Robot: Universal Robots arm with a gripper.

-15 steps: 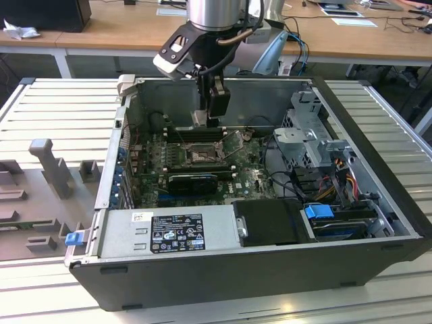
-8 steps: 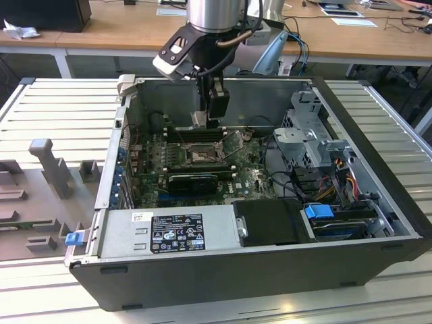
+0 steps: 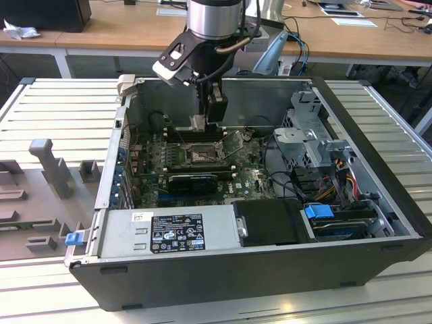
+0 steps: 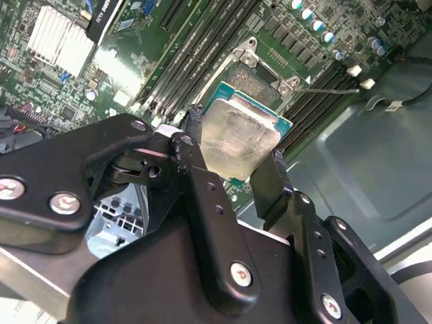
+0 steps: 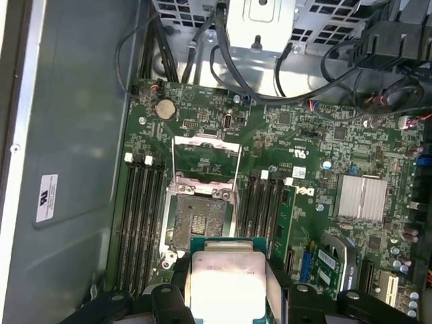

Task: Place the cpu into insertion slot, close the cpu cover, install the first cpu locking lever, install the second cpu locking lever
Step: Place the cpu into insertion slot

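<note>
One pincer (image 3: 206,121) hangs from the arm inside an open computer case (image 3: 270,277), and the rest of the scene is placed from the bare socket (image 3: 201,154) on the green board. Well off to the exterior view's left of the socket, outside the case, grey plastic blocks (image 3: 50,169) stand on the slatted table (image 3: 61,108). In the air close above the socket, the pincer's two black fingers (image 4: 199,175) are clamped on opposite edges of the cpu (image 4: 239,138). The chip's dull silver top shows in both wrist views, and it is not seated in the socket. The cpu cover (image 5: 206,152) stands open, tipped back from the socket at its hinged edge, so the socket's contact field is exposed. Rows of black memory slots (image 5: 138,223) flank the socket on both sides. To the exterior view's right of the socket sits a metal drive cage (image 3: 307,138). Farther from the socket, toward the case's near corner, is a blue tab (image 3: 319,210).
</note>
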